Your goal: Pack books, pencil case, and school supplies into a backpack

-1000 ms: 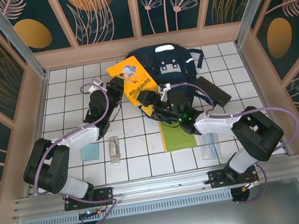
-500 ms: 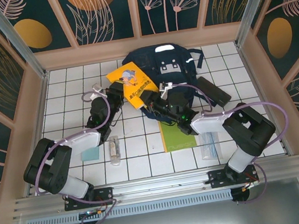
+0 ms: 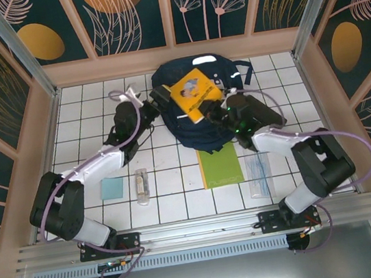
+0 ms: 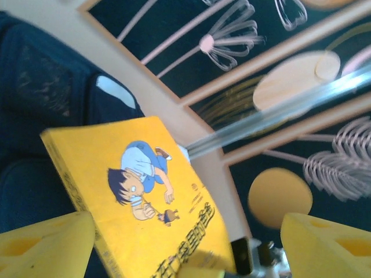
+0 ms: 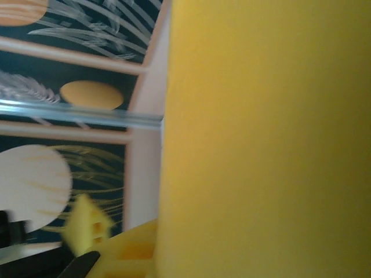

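The orange-yellow book [image 3: 195, 91] with its cartoon cover hangs tilted above the navy backpack [image 3: 222, 78]. My right gripper [image 3: 215, 110] is shut on its lower right edge; in the right wrist view the book's cover [image 5: 261, 139] is pressed against the gripper [image 5: 165, 255]. My left gripper [image 3: 163, 99] stands open just left of the book. Its yellow fingertips [image 4: 46, 243] stand wide apart in the left wrist view, the book [image 4: 145, 202] between them untouched. The green book [image 3: 220, 166] lies flat in front of the backpack. The black pencil case [image 3: 267, 114] lies right of the backpack.
A clear plastic sleeve [image 3: 260, 175] lies right of the green book. A small tube-like packet [image 3: 141, 185] and a pale-teal card [image 3: 112, 188] lie at the front left. Wooden walls [image 3: 174, 56] fence the tiled floor on three sides.
The left gripper opened and let go of the orange-yellow book. The right gripper closed on it and carried it right and back, over the backpack.
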Available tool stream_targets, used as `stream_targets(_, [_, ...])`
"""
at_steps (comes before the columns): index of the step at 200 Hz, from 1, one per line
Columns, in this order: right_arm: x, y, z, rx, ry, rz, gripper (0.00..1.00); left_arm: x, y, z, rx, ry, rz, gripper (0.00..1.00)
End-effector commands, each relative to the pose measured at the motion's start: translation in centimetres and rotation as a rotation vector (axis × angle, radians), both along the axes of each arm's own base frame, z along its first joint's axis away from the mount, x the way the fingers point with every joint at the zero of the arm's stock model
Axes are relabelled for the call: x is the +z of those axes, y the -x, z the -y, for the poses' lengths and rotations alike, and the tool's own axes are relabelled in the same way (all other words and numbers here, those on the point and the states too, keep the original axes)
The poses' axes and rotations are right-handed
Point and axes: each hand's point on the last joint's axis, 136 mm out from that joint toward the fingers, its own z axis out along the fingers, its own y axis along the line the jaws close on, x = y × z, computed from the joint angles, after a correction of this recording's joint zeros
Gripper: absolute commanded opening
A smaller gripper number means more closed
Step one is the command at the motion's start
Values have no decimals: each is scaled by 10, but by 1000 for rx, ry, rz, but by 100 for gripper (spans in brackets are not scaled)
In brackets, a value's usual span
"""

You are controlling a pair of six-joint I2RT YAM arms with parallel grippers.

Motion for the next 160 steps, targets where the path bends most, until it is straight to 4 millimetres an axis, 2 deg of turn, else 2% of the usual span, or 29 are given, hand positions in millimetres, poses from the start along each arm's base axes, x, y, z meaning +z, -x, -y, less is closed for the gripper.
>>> stream_targets(1, [47,-2,41,20,167,130,0,-22,6,26,-193,-302,60,83])
stream_targets(28, [50,2,96,-31,251,112,0,-40,-5,44,-319,-514,88,80])
stream_targets(31, [50,3,101,-38,260,110,0,-54,-7,47,-341,-548,70,79])
stream_targets(38, [50,5,113,-57,278,103,0,-62,-10,53,-378,-604,78,78])
stream_targets(68, [44,17,149,-115,280,75,0,-96,-14,75,-479,-838,99,76])
stream_targets(97, [30,31,161,-133,234,55,0,-128,-16,93,-533,-1036,125,77])
stream_targets(133, [17,43,166,-155,197,35,0,-151,-14,110,-601,-1034,116,77])
stream_targets(160, [6,49,165,-157,178,18,0,-175,-14,109,-639,-1094,85,77])
